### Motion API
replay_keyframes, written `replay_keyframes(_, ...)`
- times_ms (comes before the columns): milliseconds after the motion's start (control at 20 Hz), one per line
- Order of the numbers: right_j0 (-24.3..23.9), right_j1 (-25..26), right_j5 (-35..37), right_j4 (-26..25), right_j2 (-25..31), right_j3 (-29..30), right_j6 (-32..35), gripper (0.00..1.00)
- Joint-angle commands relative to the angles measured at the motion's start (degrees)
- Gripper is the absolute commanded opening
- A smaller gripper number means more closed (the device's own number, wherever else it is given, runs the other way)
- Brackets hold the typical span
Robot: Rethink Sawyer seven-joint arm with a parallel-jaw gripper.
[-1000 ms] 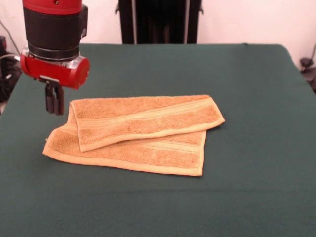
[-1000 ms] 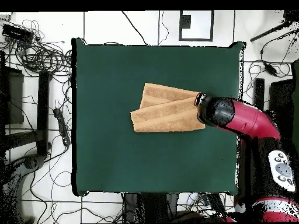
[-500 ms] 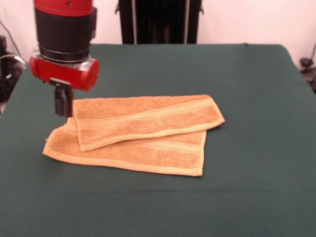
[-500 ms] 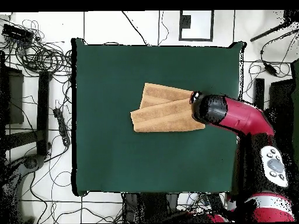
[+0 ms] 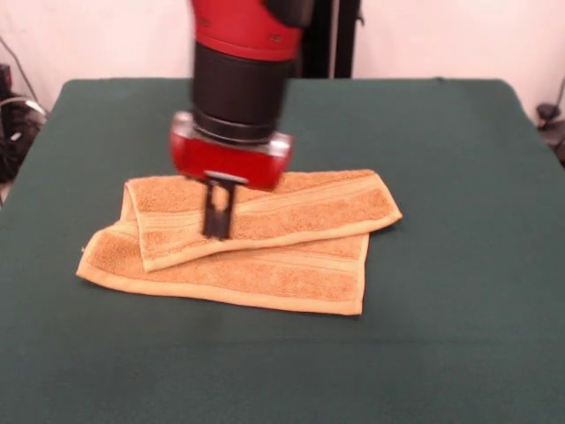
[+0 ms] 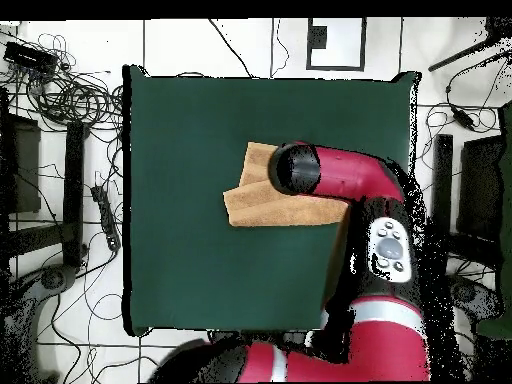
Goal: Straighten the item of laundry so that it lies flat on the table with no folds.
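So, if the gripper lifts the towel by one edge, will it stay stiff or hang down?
The towel will probably hang limp: it already lies folded over itself in soft layers. Its terry pile likely grips the table cloth, so pushing may bunch it rather than slide it.

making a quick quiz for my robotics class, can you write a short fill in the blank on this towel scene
1. The towel lies ____ over itself, not flat.
2. The table is covered in dark ____ cloth.
3. The gripper hangs over the towel's ____ layer.
4. The arm's shell is red and ____.

Missing words: folded; green; upper; black
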Motion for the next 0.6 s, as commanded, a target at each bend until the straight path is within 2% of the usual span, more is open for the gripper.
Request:
replay_keyframes(50, 3.8, 6.9, 2.9, 3.9, 0.1, -1.8, 15.2, 0.0)
replay_keyframes(350, 3.2, 8.0, 0.9, 4.9, 0.8, -0.6, 13.1, 0.0)
replay_keyframes(600, -1.8, 6.3, -3.9, 3.6, 4.6, 5.4, 7.7, 0.0)
